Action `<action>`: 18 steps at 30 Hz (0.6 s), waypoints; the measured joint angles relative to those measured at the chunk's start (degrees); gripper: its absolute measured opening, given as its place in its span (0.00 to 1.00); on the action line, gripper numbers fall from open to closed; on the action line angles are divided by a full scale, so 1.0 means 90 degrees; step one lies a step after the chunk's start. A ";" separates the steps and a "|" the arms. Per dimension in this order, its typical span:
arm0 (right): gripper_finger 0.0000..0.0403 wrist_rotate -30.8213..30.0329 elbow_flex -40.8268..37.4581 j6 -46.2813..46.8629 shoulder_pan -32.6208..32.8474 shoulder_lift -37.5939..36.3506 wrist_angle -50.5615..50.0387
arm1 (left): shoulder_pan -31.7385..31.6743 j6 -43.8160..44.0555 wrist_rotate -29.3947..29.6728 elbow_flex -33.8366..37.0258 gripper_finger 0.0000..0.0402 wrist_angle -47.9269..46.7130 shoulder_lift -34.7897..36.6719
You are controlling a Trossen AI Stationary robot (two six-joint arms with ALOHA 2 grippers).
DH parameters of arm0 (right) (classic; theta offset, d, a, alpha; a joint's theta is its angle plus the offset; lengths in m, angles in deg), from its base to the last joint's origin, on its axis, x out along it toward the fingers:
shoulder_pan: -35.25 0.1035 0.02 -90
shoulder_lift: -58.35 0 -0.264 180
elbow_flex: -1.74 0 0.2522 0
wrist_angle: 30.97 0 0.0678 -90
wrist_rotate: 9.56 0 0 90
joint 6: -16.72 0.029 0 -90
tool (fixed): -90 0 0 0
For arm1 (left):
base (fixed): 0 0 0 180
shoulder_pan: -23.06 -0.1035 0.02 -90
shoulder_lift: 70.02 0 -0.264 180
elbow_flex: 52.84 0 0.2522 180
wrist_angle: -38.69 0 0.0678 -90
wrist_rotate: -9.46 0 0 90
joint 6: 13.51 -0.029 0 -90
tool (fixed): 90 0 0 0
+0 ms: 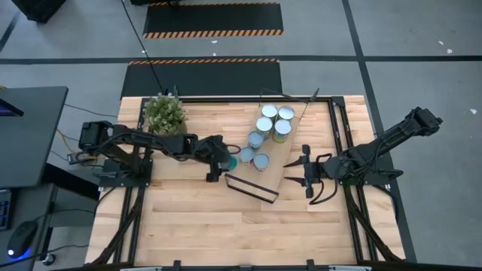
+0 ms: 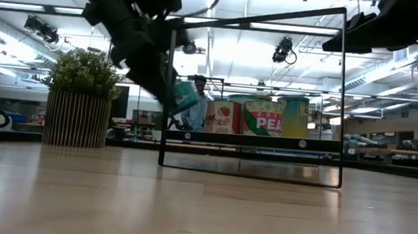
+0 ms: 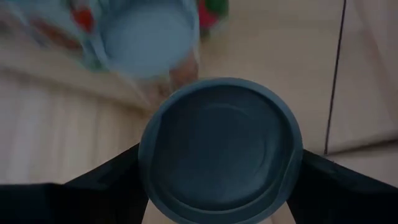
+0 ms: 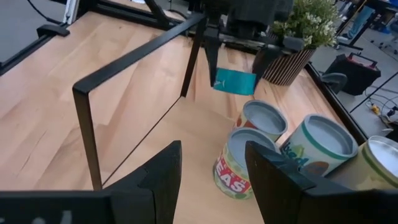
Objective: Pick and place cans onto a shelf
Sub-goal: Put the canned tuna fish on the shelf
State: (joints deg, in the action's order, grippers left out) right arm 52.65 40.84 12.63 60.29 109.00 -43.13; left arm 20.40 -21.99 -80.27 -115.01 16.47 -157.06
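My left gripper (image 1: pixel 220 162) is shut on a teal can (image 1: pixel 230 160), held above the table just left of the shelf (image 1: pixel 290 154). The shelf is a light-wood board with black wire frames at its ends (image 2: pixel 250 169). It also shows in the low view (image 2: pixel 184 96) and the right wrist view (image 4: pixel 235 81). Several cans (image 1: pixel 269 128) stand upright on the shelf board, and some show in the low view (image 2: pixel 263 118). My right gripper (image 1: pixel 307 172) is open and empty, above the shelf's right side, with cans (image 4: pixel 261 121) ahead of it. My left gripper pinches the can's side wall (image 3: pixel 149 155) between its two fingers (image 3: pixel 106 180), one on each side. The can's round end (image 3: pixel 221 149) faces back along the fingers. The gripper slants down from the table's left. The can is tilted and lifted clear of the table (image 2: pixel 184 96).
A potted green plant (image 1: pixel 164 113) stands at the far left of the table, behind my left arm. The shelf's near wire frame (image 1: pixel 252 188) stands close in front of the held can. Bare tabletop (image 1: pixel 226 226) lies toward the near edge.
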 joint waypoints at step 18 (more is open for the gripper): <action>0.46 0.0002 0.0002 -0.0061 0.0007 0.0124 0.0011 | -0.0157 -0.0594 -0.0697 0.0226 0.75 0.1307 -0.0554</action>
State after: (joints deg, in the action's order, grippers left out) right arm 52.67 40.86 12.08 60.36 110.12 -43.03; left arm 18.98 -27.34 -86.54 -112.98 28.24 -162.05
